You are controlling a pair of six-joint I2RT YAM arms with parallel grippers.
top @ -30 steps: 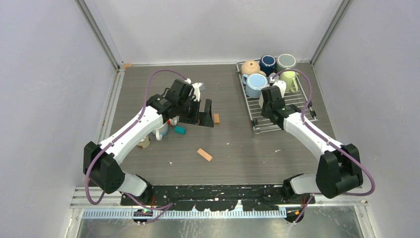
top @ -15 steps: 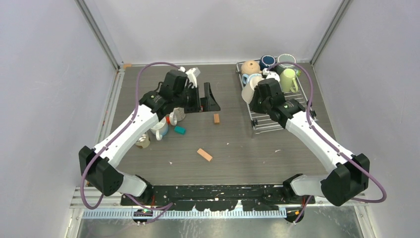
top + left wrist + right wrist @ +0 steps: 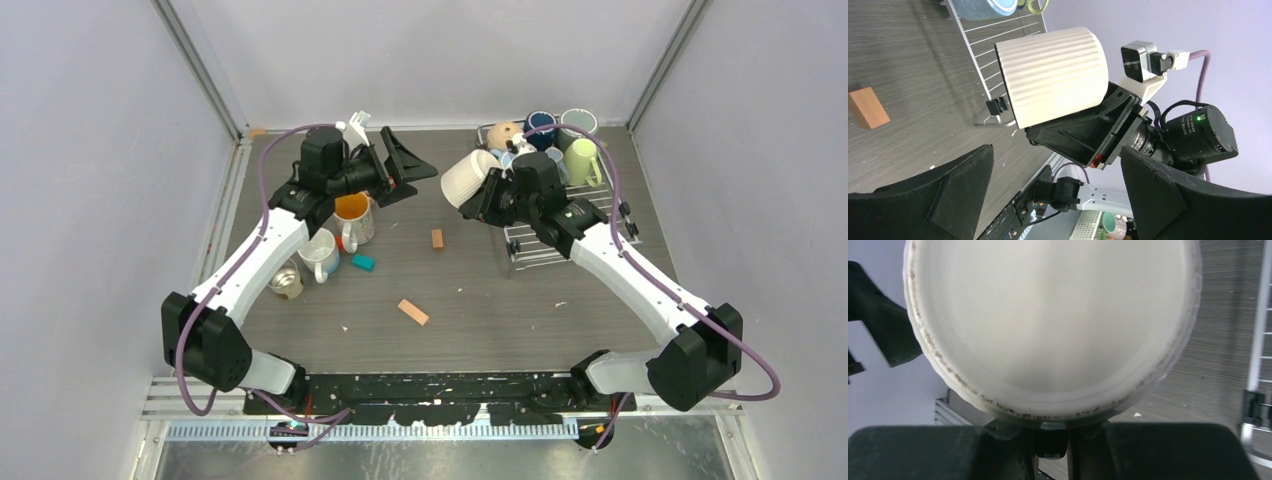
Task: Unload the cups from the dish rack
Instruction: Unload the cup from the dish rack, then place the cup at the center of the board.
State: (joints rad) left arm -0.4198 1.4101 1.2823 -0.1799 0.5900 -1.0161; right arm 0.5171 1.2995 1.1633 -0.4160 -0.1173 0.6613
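My right gripper (image 3: 488, 200) is shut on a white ribbed cup (image 3: 466, 178) and holds it tilted in the air, left of the dish rack (image 3: 560, 245). That cup's pale base (image 3: 1048, 325) fills the right wrist view, above the shut right gripper (image 3: 1050, 440). My left gripper (image 3: 418, 178) is open, raised, and faces the cup from the left without touching it. In the left wrist view the cup (image 3: 1053, 75) lies beyond the open left gripper (image 3: 1058, 195). Tan (image 3: 505, 133), navy (image 3: 540, 124), grey-green (image 3: 578, 122) and lime green (image 3: 582, 160) cups stay in the rack.
On the table at the left stand an orange-lined mug (image 3: 352, 215), a white mug (image 3: 320, 252) and a small metallic cup (image 3: 288, 282). A teal block (image 3: 362, 262) and two orange blocks (image 3: 437, 238) (image 3: 412, 312) lie mid-table. Walls close in on both sides.
My right gripper lifted the white cup out of the rack and carried it left. My left gripper rose from the mugs on the table and swung toward the back, facing the cup.
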